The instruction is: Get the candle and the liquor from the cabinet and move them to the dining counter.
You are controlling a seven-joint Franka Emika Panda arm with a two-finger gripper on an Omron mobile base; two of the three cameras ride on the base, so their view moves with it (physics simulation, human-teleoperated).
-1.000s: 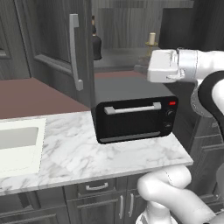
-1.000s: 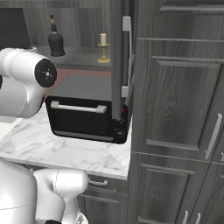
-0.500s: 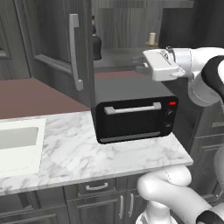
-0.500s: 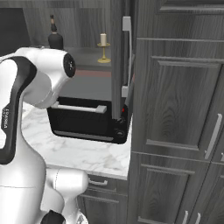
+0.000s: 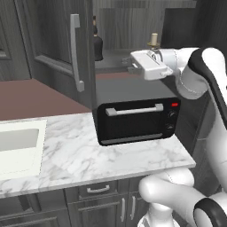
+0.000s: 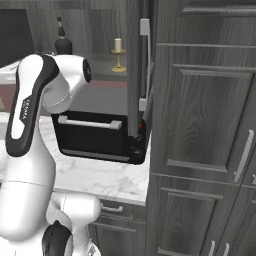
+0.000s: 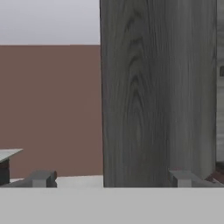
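The arm is swinging its hand to the left, away from its own body and toward the open cabinet [image 5: 53, 40]. A moment ago the hand was hanging out by the right side, and now the gripper [image 5: 129, 63] is pointing across the top of the black toaster oven [image 5: 135, 119]. Its jaws are standing wide apart and are holding nothing.

The liquor [image 5: 96, 43] is sitting at the back of the cabinet shelf, just behind the edge of the open door. The candle [image 5: 154, 41] is standing farther right on the same shelf, behind the hand. From the other side, the liquor [image 6: 62, 42] and the candle [image 6: 118, 54] are standing apart, both upright.

Nothing is picked up yet. The hand is looking at the door edge, so it is probably needing to turn in toward the shelf before grabbing.
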